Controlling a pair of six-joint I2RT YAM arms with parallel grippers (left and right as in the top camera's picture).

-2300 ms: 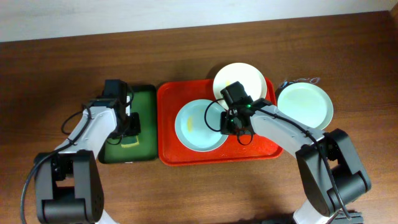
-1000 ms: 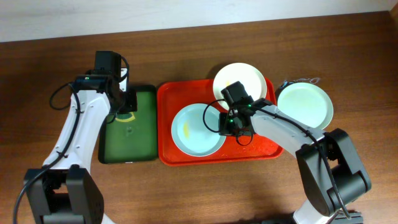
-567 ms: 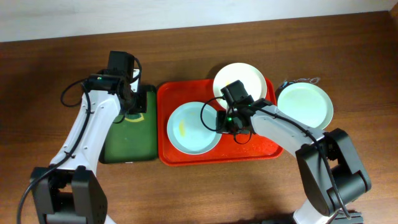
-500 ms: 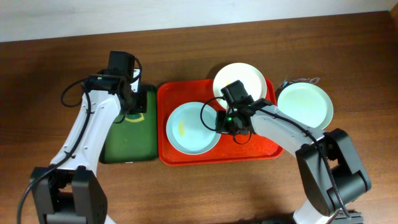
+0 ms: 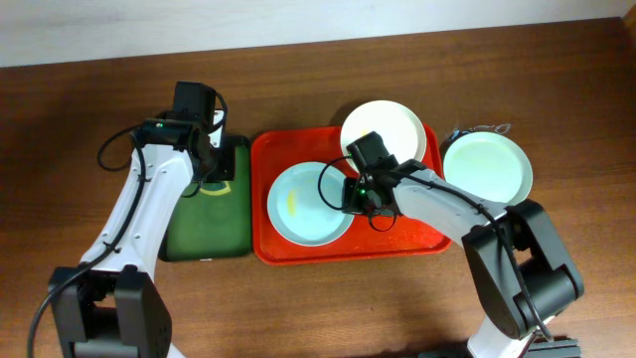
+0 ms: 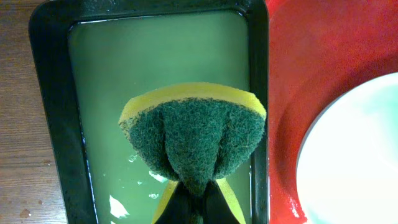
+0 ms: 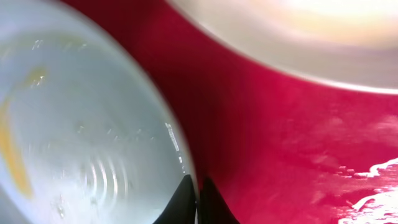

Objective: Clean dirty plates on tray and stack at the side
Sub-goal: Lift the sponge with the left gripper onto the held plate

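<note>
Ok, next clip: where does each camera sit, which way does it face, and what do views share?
Overhead: above the table, facing down on the red tray, green tray, left arm and right arm.
Left wrist: on the left arm, looking down past the left tool, shut on the sponge.
Right wrist: low, right tool pinching the smeared plate.
Shared: red tray and smeared plate, in all three.

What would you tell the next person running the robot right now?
Left gripper: shut on the sponge, over the green tray.
Right gripper: shut on the smeared plate's rim, on the red tray.
The cream plate sits at the red tray's far corner.
Done: one clean-looking mint plate sits on the table to the right.
To do: wipe the smeared plate, check the cream plate, stack both on the mint plate.
</note>
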